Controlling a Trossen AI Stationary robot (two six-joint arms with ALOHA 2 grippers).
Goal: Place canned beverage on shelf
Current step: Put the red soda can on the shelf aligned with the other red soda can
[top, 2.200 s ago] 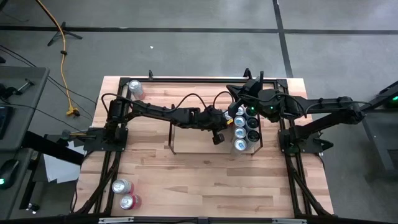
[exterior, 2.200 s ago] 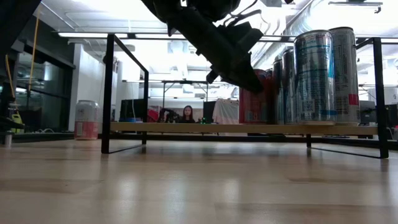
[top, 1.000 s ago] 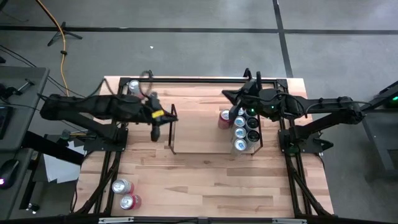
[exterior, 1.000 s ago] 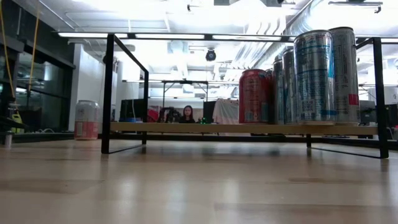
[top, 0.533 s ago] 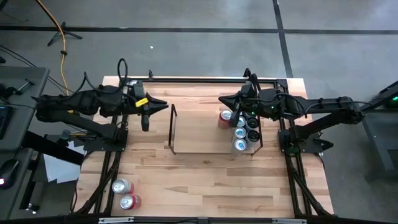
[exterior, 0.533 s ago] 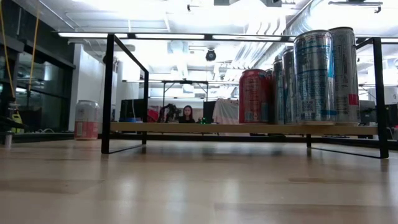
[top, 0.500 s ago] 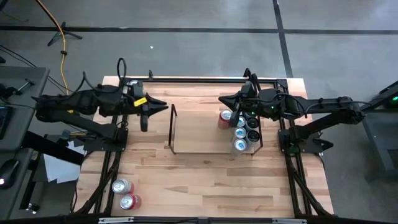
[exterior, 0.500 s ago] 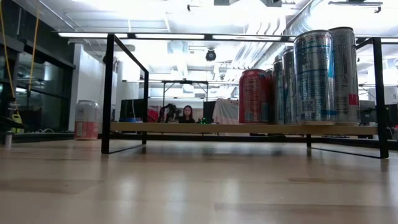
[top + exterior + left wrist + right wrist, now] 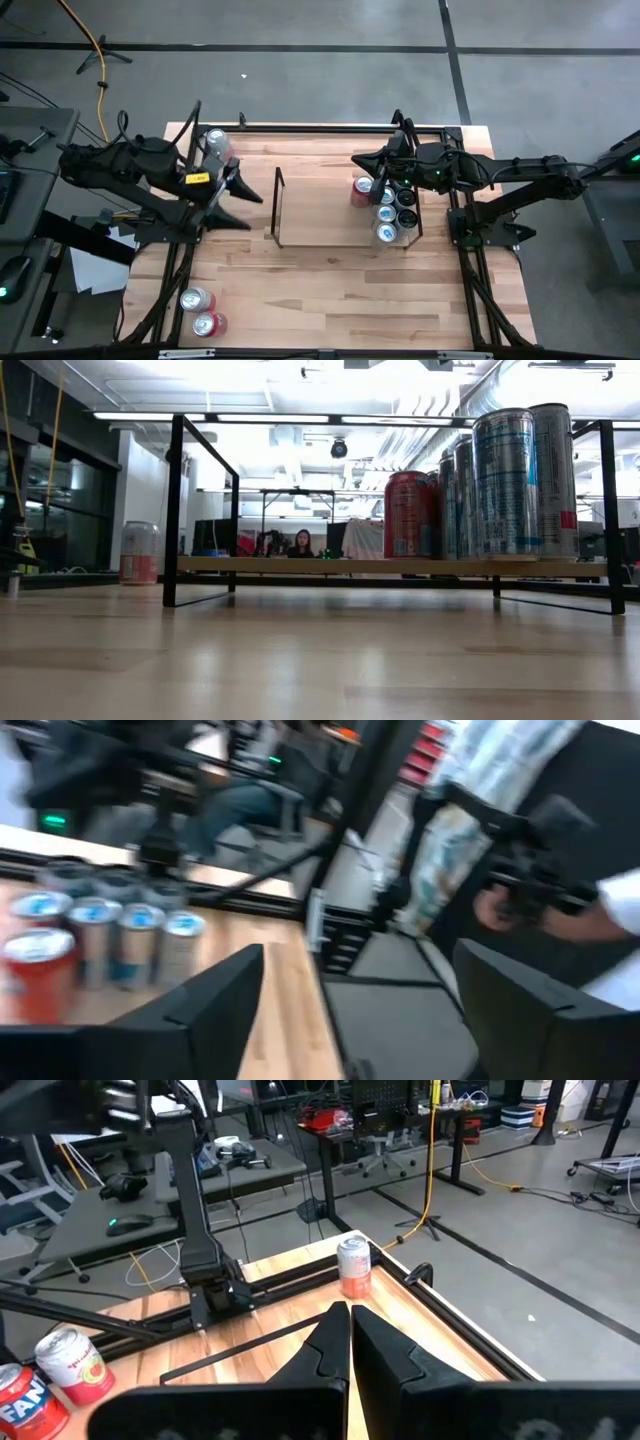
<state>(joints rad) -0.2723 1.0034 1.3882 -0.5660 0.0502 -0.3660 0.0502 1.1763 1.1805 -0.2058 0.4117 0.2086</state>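
Your left tool (image 9: 232, 192) has pulled back off the shelf (image 9: 345, 240) to the surface's (image 9: 330, 290) left side, fingers wide and empty. The red can (image 9: 361, 190) now stands shelved beside the silver cans (image 9: 387, 212); right tool (image 9: 362, 160) waits pinched closed.

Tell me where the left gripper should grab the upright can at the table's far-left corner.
Grip the can around its mid-body, likely coming level from the table's middle: it stands upright against the corner rails. The open left gripper is nearby.
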